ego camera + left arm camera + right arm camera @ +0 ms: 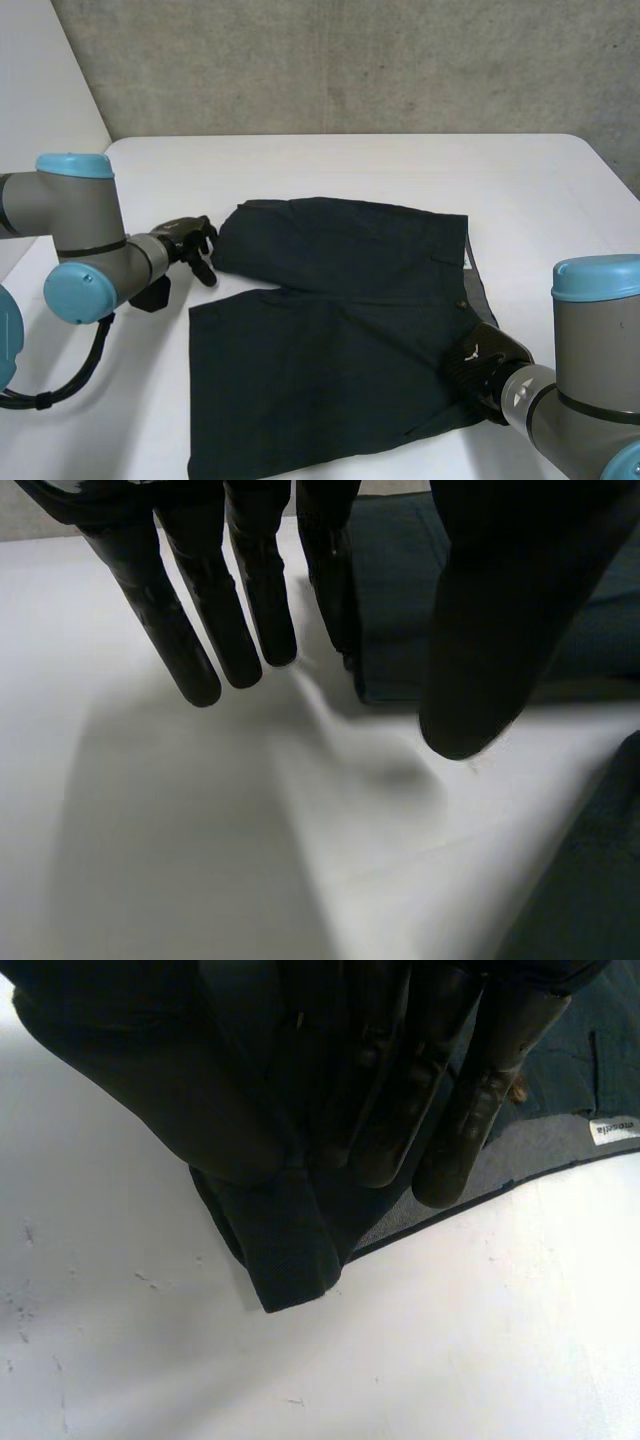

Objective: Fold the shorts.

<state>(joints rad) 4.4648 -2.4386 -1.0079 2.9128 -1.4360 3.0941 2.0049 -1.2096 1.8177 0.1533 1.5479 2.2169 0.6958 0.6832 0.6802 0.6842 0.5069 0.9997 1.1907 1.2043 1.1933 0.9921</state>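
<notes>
Pinching a waistband corner of the shorts [340,330], the right hand [485,365] grasps cloth; the left hand [190,245] is released, fingers straight, beside a leg hem

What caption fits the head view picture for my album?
Dark shorts lie spread on the white table, the left hand open beside a leg hem, the right hand pinching the waistband's corner.

The shorts [330,330] are plain dark navy, grey inside the waistband [520,1160], with a small white label [612,1130]. The table [400,165] is white. The left hand [190,243] and right hand [487,362] are black.
</notes>
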